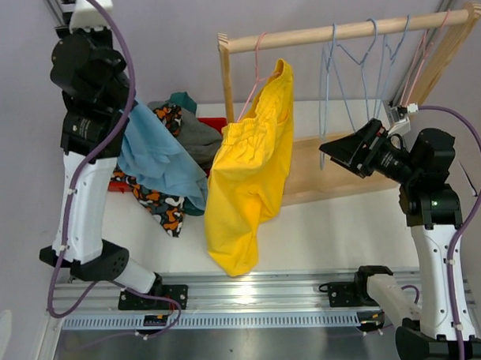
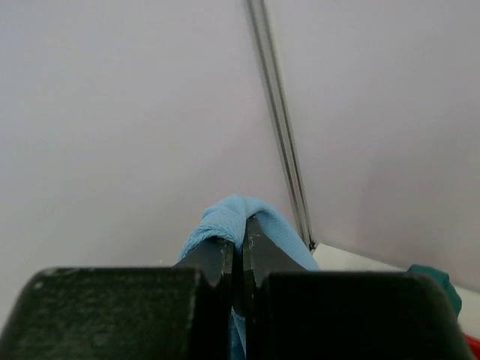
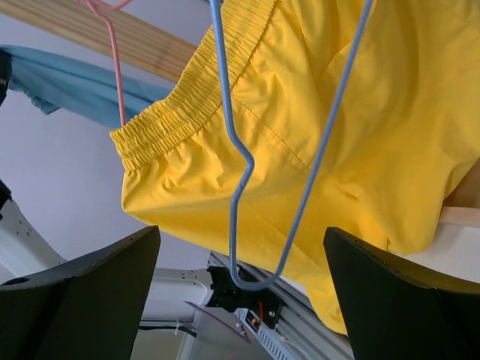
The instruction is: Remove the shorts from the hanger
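The left hand is shut tight on a fold of the light blue shorts, which is pinched between its 2 fingers and held up in the air at the left side of the table. From that grip the cloth is draped down over a heap of other shorts lying on the table: an orange, black and white camouflage pair, a grey pair and a dark teal pair, with something red showing at the edge of the heap. The right hand is spread wide and nothing is held in it; it is raised near the right half of the wooden rail and pointed left. Between its 2 fingers, in the right wrist view, the lower loop of a blue wire hanger is seen, and whether it is touched cannot be told. Behind that loop the yellow shorts are hung by the waistband from a pink hanger on the rail, near its left post, with the legs reaching down to the table. Several bare hangers are hooked further right on the same rail, above the right hand.
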`<state>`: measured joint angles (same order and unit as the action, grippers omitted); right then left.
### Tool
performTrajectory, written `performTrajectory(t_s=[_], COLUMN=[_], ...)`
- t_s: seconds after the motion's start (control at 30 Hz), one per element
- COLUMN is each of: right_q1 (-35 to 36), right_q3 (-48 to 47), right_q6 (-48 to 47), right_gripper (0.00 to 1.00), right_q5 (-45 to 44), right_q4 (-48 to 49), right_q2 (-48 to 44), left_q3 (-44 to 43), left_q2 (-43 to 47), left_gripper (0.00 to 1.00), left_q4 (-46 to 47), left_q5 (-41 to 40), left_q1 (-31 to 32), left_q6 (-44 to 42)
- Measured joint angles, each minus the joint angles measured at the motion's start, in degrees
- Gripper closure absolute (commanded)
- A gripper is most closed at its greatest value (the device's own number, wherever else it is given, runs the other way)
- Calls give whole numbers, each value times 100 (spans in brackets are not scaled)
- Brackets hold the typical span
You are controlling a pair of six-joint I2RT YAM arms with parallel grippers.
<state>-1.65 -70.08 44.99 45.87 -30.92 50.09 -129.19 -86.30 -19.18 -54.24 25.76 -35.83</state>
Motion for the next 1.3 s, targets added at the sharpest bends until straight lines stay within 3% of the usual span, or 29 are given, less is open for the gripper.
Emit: performTrajectory(t_s=[0.23,0.3,0.33,0.4,0.43,0.7,0.97,1.13,1.3], right_q1=[109,181,238,422,551,1915,2892,2970,3012], right_q3=[181,177,149,31,-98,-2004,-3484,-3633,-3633], right_q6=[-24,0,31,81,111,-153,-592,-758,-870], right_gripper=[1,1,1,1,1,1,1,2,3], right_q5=[59,151,179,208,201,-216,-883,-1440,-1926], right_q4=[133,424,551,802,949,1331,1414,1237,1119], right_q2=[-61,-85,-90,-90,-74,702,2243,3254,3689], left_q3=[-177,31,186,560,763,1676,3967,5272,6172], left_q2=[-811,-1062,-1167,-1290,-1335,-1060,1335,2815,3611], left_gripper=[98,67,37,9,1,1,1,1,1], left_q4=[-907,-1045,-1132,-1222,-1294,-1626,-1432,-1178,-1095], left_q5=[1453,1851,2028,2387,2583,3504,4229,4631,5001], left_q1=[-1943,-2151,-2177,-2177,-2173,-2166,-2159,-2159,-2149], left_q6=[2334,2684,2800,3008,3126,3851,4197,4312,4393])
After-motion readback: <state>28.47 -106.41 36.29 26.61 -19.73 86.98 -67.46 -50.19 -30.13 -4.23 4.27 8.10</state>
